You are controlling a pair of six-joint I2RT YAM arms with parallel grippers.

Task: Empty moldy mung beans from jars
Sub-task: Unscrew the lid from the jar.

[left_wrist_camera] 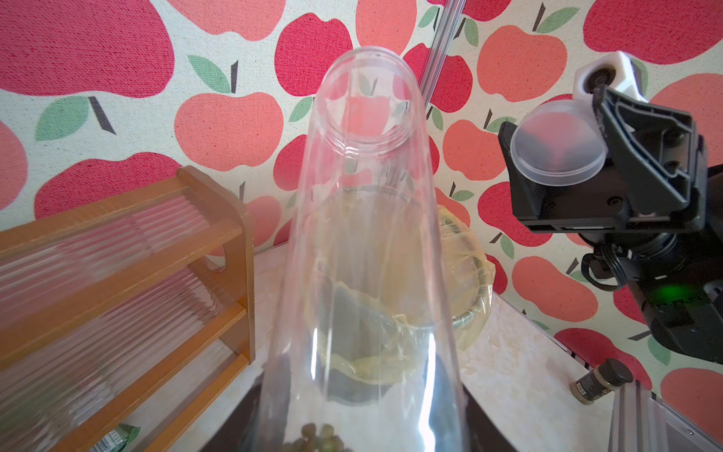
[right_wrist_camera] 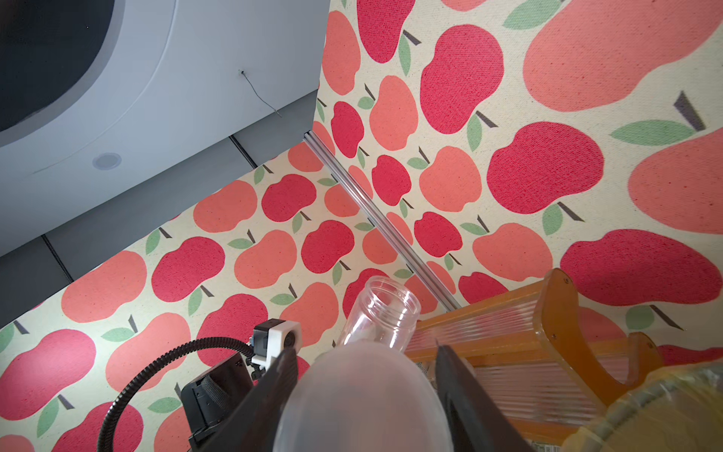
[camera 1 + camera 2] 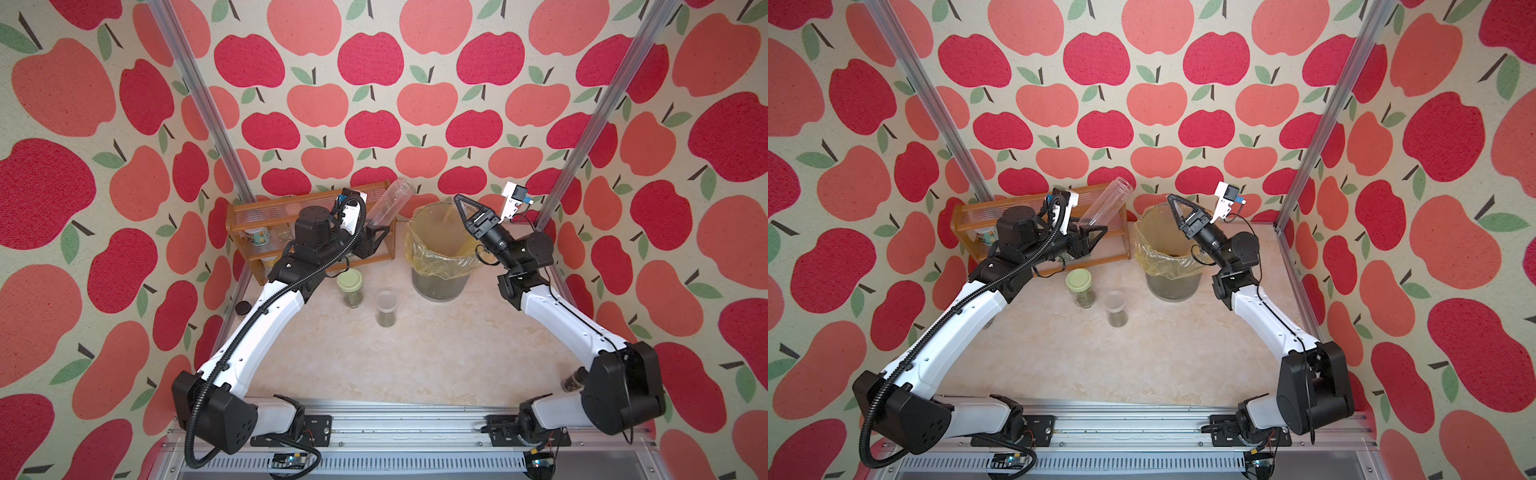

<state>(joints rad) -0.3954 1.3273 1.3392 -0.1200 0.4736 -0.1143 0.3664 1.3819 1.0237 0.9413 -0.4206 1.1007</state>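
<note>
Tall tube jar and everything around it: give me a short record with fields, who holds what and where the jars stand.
tall tube: tilted, mouth up, uncapped, in left pincer; few mung beans at its base
clear lid: in right pincer, raised by the lined bin
squat jar: on table, green lid on, beans inside
short cylinder: on table beside it, beans inside

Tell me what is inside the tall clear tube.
The tall tube is nearly empty: only a few mung beans sit at its closed end. The very bottom is cut off from view, so more may lie there.
</note>
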